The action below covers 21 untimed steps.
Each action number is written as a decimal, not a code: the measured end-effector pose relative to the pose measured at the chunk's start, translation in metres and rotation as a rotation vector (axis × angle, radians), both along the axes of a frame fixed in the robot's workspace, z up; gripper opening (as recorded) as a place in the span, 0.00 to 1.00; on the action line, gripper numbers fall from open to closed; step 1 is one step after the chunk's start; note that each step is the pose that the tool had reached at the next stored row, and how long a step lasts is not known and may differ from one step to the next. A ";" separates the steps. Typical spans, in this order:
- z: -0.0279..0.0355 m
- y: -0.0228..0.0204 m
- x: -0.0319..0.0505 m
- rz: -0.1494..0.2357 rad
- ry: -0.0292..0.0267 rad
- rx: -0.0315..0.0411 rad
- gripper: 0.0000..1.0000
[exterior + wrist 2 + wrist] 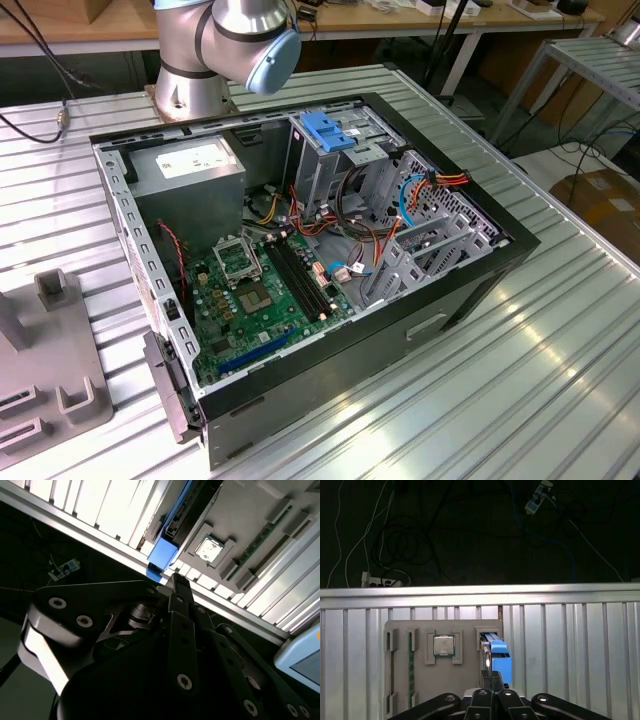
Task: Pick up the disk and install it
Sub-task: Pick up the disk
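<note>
Blue-edged disk (500,662) stands upright in a grey tray (467,680), lower middle, so it is easy to grab. Gripper (492,692) is close by; its jaws are shut, holding nothing.

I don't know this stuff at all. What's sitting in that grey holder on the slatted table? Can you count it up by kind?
disk in blue carrier: 1
processor chip: 1
green memory stick: 1
Total: 3, each in its own slot of the grey holder.
</note>
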<state>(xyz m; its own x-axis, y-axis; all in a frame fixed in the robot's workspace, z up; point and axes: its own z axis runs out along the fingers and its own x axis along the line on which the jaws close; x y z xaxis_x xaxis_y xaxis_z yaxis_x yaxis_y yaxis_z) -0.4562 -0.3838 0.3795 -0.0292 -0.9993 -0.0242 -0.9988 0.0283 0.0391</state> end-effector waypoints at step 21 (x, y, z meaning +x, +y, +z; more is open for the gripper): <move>-0.0030 0.0001 0.0000 0.000 -0.0084 -0.0006 0.42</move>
